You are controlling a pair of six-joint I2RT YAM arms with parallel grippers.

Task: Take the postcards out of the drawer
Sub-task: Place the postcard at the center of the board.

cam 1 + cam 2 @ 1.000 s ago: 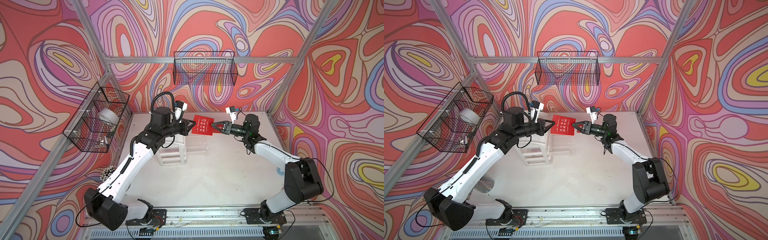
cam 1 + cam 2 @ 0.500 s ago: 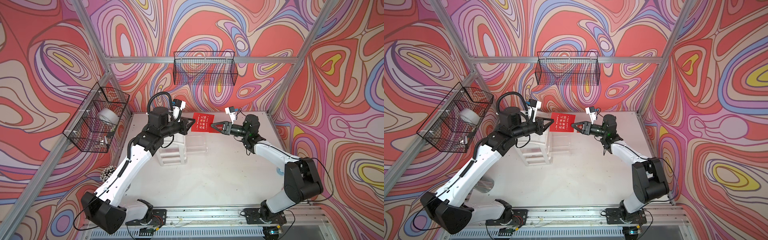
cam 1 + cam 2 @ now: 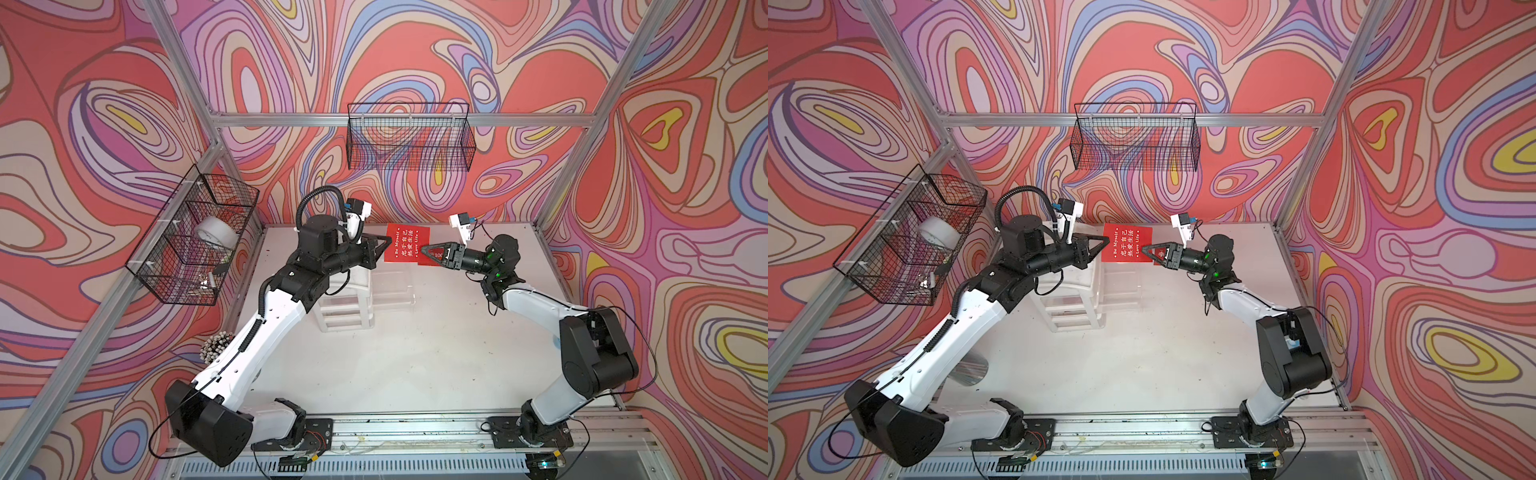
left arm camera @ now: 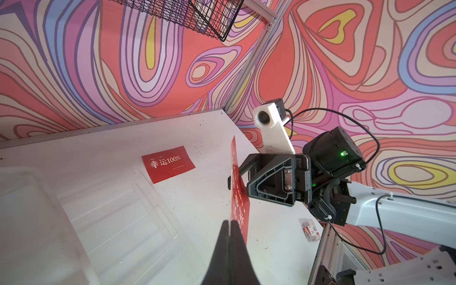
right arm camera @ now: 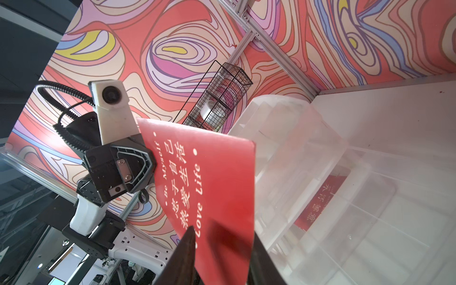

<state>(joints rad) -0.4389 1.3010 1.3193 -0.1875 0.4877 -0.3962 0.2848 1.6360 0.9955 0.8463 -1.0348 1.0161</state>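
A red postcard (image 3: 405, 248) (image 3: 1125, 248) with white characters hangs in the air above the clear pulled-out drawer (image 3: 390, 291) (image 3: 1119, 291). My left gripper (image 3: 390, 240) (image 4: 230, 223) is shut on one edge of it. My right gripper (image 3: 423, 249) (image 5: 222, 237) straddles the opposite edge, its jaws apart with the card (image 5: 209, 177) between them. A second postcard (image 4: 168, 164) lies flat on the table beyond the drawer. A red card (image 5: 320, 197) shows through the drawer's clear plastic; I cannot tell whether it lies inside.
The white organizer (image 3: 345, 311) stands under the left arm. A small clear box with a red-and-white label (image 4: 311, 229) lies near the table's right edge. Wire baskets hang on the back wall (image 3: 409, 137) and left wall (image 3: 191, 237).
The right gripper's jaws have narrowed around the card's free edge. The left gripper has kept its hold and raised the card slightly.
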